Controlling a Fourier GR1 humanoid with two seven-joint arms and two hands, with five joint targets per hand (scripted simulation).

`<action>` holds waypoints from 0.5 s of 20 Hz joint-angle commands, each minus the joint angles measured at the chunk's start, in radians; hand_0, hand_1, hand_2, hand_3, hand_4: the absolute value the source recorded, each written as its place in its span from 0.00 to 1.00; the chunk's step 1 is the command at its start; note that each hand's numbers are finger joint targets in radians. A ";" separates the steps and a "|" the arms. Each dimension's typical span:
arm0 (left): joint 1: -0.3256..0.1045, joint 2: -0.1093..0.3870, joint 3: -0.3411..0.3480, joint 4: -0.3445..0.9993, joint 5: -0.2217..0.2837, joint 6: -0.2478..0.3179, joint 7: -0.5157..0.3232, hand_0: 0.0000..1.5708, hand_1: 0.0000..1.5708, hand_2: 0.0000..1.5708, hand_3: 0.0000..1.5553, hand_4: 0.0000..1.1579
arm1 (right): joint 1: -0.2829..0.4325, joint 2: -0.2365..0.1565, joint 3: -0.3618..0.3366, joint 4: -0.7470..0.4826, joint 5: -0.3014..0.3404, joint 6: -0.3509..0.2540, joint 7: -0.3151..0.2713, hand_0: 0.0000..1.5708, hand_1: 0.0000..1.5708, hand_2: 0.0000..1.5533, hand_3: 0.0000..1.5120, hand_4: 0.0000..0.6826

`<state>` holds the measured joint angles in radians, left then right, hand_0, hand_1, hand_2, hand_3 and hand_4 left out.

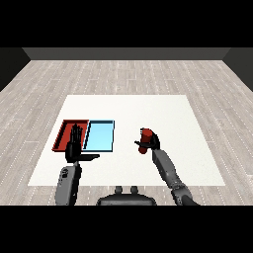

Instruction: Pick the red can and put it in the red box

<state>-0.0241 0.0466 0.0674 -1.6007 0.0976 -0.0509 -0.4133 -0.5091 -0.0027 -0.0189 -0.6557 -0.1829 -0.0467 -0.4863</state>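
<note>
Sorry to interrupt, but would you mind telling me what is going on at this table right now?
The robot's right hand is curled round the red can, holding it to the right of both trays. The red tray and light blue tray lie side by side. The left hand, fingers straight, is over the red tray's near edge.

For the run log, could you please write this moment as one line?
right hand: shut on red can | left hand: open, over red tray | can: not yet in tray

the slim red cylindrical can [145, 140] sits tilted in the curled right hand [152, 143], well right of both trays. the shallow red rectangular tray [64, 129] lies flat (touching the blue one's left side).
</note>
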 commanded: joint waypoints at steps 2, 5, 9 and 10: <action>0.063 -0.044 -0.083 -0.047 -0.048 0.054 -0.019 0.00 0.00 0.00 0.00 0.00 | 0.057 0.003 0.037 -0.085 0.015 -0.071 0.033 0.94 0.94 0.94 0.93 0.88; -0.027 -0.008 -0.010 0.065 -0.013 -0.003 -0.056 0.00 0.00 0.00 0.00 0.00 | 0.002 0.003 0.049 0.024 0.004 -0.078 -0.019 0.93 0.93 0.93 0.93 0.86; 0.012 0.009 0.003 -0.058 0.023 -0.003 0.043 0.00 0.00 0.00 0.00 0.00 | -0.022 -0.011 0.031 -0.058 0.054 -0.097 0.054 0.93 0.93 0.93 0.91 0.88; -0.069 -0.017 -0.019 0.043 -0.023 0.033 0.016 0.00 0.00 0.00 0.00 0.00 | 0.016 -0.012 0.039 -0.105 0.052 -0.068 0.046 0.92 0.92 0.92 0.91 0.88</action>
<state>-0.0308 0.0390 0.0506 -1.6196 0.0912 -0.0367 -0.3931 -0.4897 -0.0140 0.0167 -0.7144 -0.1488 -0.1084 -0.4659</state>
